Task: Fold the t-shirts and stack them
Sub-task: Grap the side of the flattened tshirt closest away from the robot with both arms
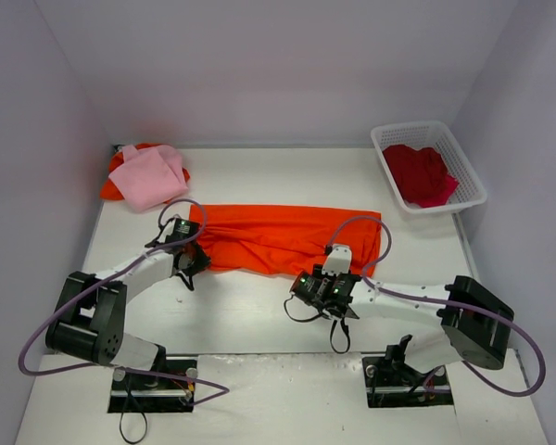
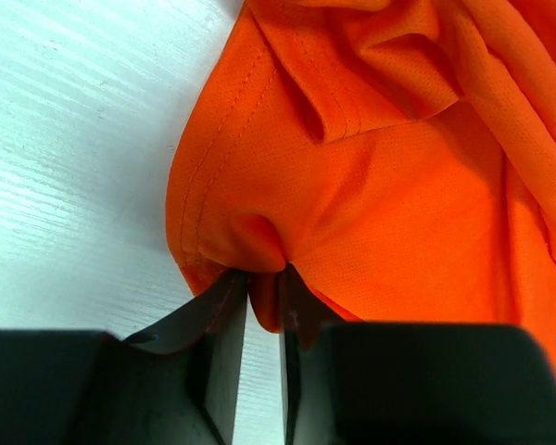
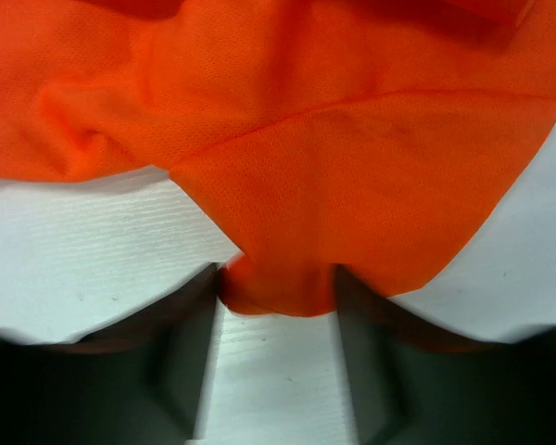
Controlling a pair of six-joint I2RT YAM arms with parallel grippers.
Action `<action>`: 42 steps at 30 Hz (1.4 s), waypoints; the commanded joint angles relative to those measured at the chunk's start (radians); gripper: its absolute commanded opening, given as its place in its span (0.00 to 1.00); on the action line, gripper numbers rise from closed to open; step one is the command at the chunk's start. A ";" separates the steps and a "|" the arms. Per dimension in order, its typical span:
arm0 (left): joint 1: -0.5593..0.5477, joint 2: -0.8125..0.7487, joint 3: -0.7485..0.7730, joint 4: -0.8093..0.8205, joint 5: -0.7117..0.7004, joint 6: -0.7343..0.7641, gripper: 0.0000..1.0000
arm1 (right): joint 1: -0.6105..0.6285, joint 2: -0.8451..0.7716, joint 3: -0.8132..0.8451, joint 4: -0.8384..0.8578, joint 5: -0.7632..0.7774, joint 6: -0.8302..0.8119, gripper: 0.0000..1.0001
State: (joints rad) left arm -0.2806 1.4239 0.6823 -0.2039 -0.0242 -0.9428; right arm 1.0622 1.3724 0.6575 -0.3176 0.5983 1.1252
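Note:
An orange t-shirt (image 1: 278, 238) lies spread out sideways across the middle of the table. My left gripper (image 1: 193, 263) is at its near left corner. In the left wrist view the gripper (image 2: 264, 283) is shut on a small fold of the shirt's hem (image 2: 259, 246). My right gripper (image 1: 325, 277) is at the shirt's near right edge. In the right wrist view it (image 3: 278, 278) is open, and the edge of the orange shirt (image 3: 287, 278) lies bunched between the spread fingers.
A folded pink shirt (image 1: 150, 175) rests on another orange garment (image 1: 110, 188) at the back left. A white basket (image 1: 473, 185) at the back right holds a red shirt (image 1: 422, 174). White walls enclose the table.

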 commanded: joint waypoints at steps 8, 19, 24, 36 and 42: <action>-0.006 -0.033 0.000 -0.012 -0.014 0.010 0.00 | 0.013 0.042 0.056 -0.009 0.057 0.019 0.06; -0.003 -0.091 0.097 -0.101 -0.028 0.030 0.00 | 0.005 -0.004 0.126 -0.023 0.090 -0.070 0.00; 0.000 -0.120 0.164 -0.161 -0.042 0.052 0.00 | -0.010 -0.041 0.175 -0.040 0.112 -0.130 0.00; 0.027 -0.134 0.253 -0.200 -0.040 0.088 0.00 | -0.103 -0.084 0.241 -0.054 0.118 -0.313 0.00; 0.064 -0.128 0.272 -0.203 -0.026 0.105 0.00 | -0.160 -0.088 0.263 -0.054 0.121 -0.395 0.00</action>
State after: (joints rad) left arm -0.2379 1.3197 0.8940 -0.4168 -0.0494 -0.8639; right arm 0.9203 1.3228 0.8673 -0.3626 0.6559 0.7937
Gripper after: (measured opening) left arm 0.004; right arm 0.009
